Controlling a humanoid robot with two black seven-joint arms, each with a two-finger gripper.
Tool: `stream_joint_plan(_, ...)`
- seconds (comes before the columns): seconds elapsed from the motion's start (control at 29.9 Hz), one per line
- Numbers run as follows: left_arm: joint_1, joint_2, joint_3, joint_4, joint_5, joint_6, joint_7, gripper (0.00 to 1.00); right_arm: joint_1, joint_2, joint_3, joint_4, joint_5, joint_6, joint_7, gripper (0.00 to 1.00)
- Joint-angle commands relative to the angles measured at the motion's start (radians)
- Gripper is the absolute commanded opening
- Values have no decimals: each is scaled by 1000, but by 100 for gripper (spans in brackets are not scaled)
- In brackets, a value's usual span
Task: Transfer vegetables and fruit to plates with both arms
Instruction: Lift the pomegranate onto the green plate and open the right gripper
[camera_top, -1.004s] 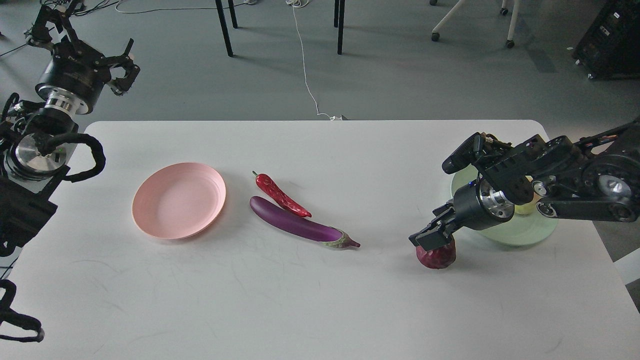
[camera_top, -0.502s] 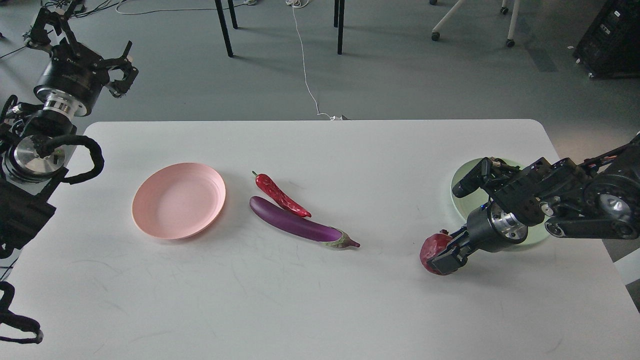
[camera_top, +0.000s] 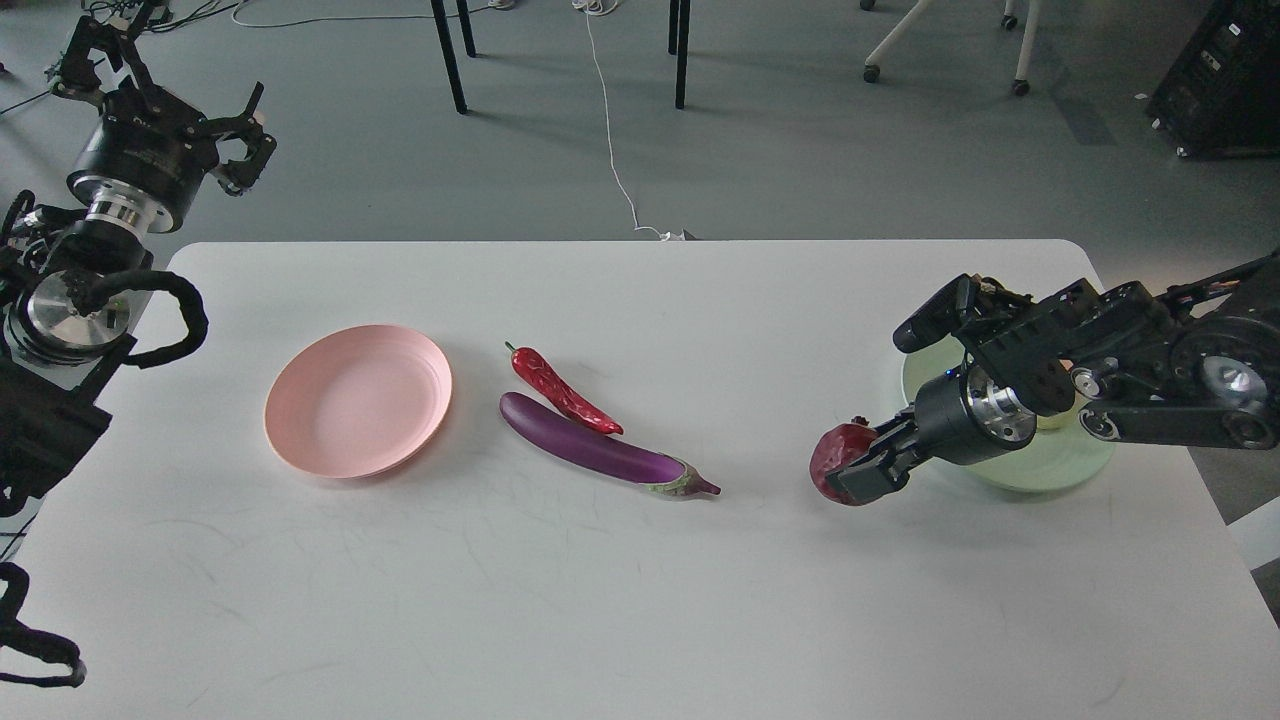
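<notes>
My right gripper (camera_top: 850, 472) is shut on the dark red pomegranate (camera_top: 832, 460) and holds it above the table, left of the mint green plate (camera_top: 1050, 455). My right arm covers most of that plate, and the yellow-green fruit (camera_top: 1050, 420) on it shows only as a sliver. The purple eggplant (camera_top: 600, 450) and the red chili (camera_top: 560, 390) lie side by side at the table's middle. The pale pink plate (camera_top: 358, 400) sits empty to their left. My left gripper (camera_top: 238, 135) is open and raised beyond the table's far left corner.
The white table (camera_top: 640, 600) ends close behind the green plate on the right. Black table legs (camera_top: 450, 55), a white cable (camera_top: 612, 150) and chair casters stand on the grey floor beyond the far edge.
My right gripper closed on the pomegranate at the table, then lifted it up and a little to the left. My left arm stayed nearly still.
</notes>
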Motion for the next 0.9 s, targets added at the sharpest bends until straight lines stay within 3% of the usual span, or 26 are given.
stream_joint_plan(0.0,-1,3,0,1,0,0,0,98,24,-45,31,-45,-1,2,-1,54)
stream_joint_plan(0.13,-1,2,2,-1,0,2,0,98,3,-90,28,-147,-6,2,1,55)
stream_joint_plan(0.3,-1,2,2,-1,0,2,0,98,3,-90,28,-147,-6,2,1,55)
stream_joint_plan(0.33,-1,-1,2,-1,0,0,0,98,-133,-125,34,-290,-12,1,1,56)
stream_joint_plan(0.4,-1,-3,2,-1,0,2,0,98,-187,-133,46,-333,-9,1,2,60)
stream_joint_plan(0.87,-1,-4,8,-1,0,0,0,98,-254,-136,83,-338,-12,1,1,65)
